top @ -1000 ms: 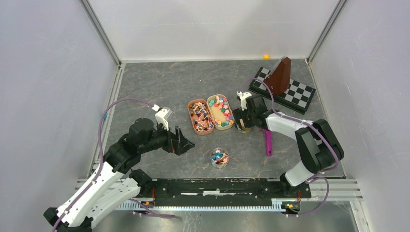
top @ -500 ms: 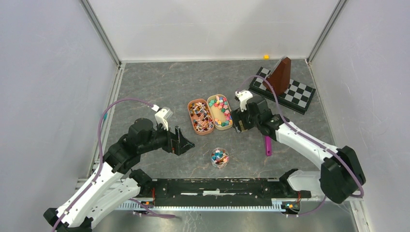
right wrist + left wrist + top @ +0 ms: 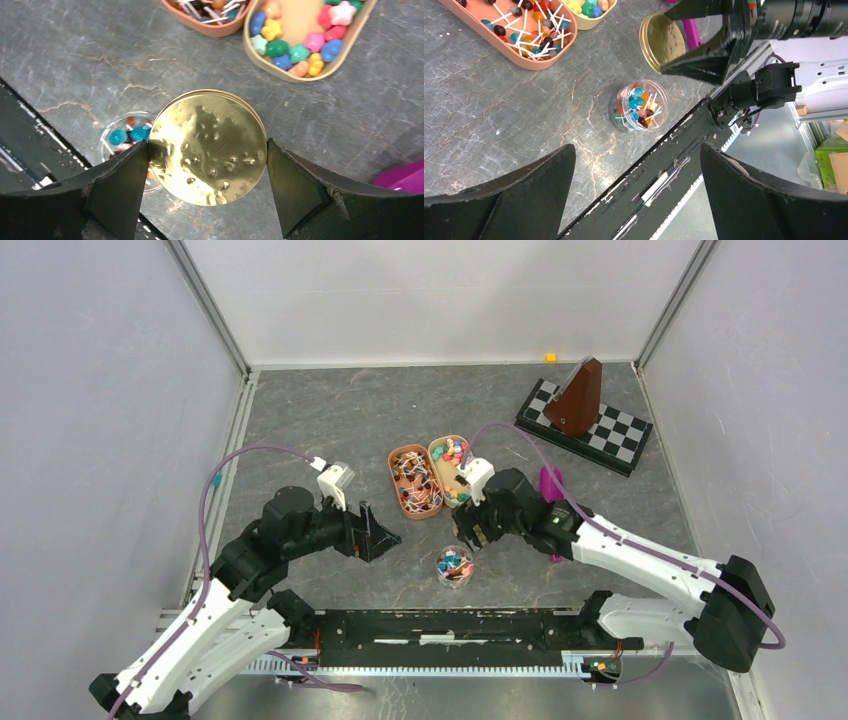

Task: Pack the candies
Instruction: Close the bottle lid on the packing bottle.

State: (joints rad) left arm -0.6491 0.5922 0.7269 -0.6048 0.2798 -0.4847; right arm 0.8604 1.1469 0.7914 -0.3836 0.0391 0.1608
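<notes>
The candies (image 3: pixel 455 452) are small star-shaped pieces in mixed colours, lying in a tan oval tray (image 3: pixel 436 455). They also show at the top of the right wrist view, candies (image 3: pixel 300 37). My right gripper (image 3: pixel 470 530) is shut on a round gold lid (image 3: pixel 207 147), held flat between both fingers. It hangs just behind and right of a small clear jar (image 3: pixel 455 566) of coloured sweets on white sticks. My left gripper (image 3: pixel 378 533) stands open and empty, left of the jar (image 3: pixel 640 105).
An orange-brown oval tray (image 3: pixel 395 480) of stick sweets lies beside the tan one. A purple object (image 3: pixel 551 485) lies under my right arm. At the back right a chequered board (image 3: pixel 610 435) carries a brown metronome (image 3: pixel 575 398). A black rail (image 3: pixel 450 625) runs along the near edge.
My right arm has carried the gold lid from beside the tan tray toward the near left, close to the jar. The left arm has not moved.
</notes>
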